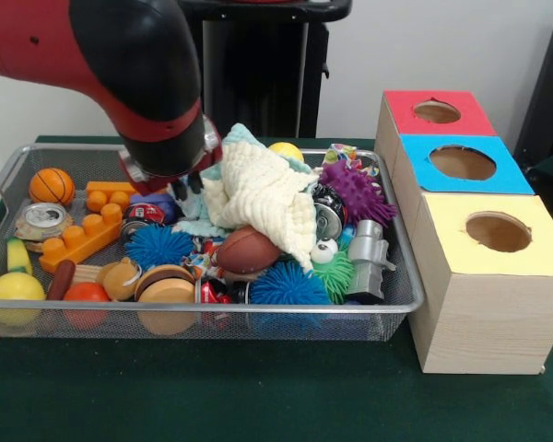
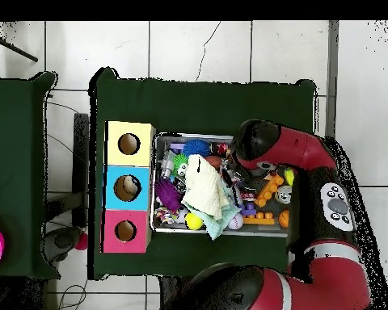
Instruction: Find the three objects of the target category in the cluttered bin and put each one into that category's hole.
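The wire mesh bin [image 1: 212,309] is full of toys; in the overhead view [image 2: 221,232] it lies right of the box. My gripper [image 1: 190,191] is above the pile in the bin at the left edge of a cream knitted cloth [image 1: 258,195], which is draped over the middle of the pile. I cannot tell whether it is open or shut. In the overhead view the arm's wrist [image 2: 254,145] hides it, next to the cloth [image 2: 204,187]. The blue-panelled hole [image 1: 462,162] is the middle one of the wooden box [image 2: 126,187].
In the bin lie a purple spiky ball [image 1: 358,191], blue spiky balls [image 1: 288,284], a brown football [image 1: 247,249], an orange brick [image 1: 83,232], a small basketball [image 1: 52,185], cans [image 1: 43,219] and a lemon [image 1: 15,289]. The red hole [image 1: 436,111] and yellow hole [image 1: 498,231] flank the blue one.
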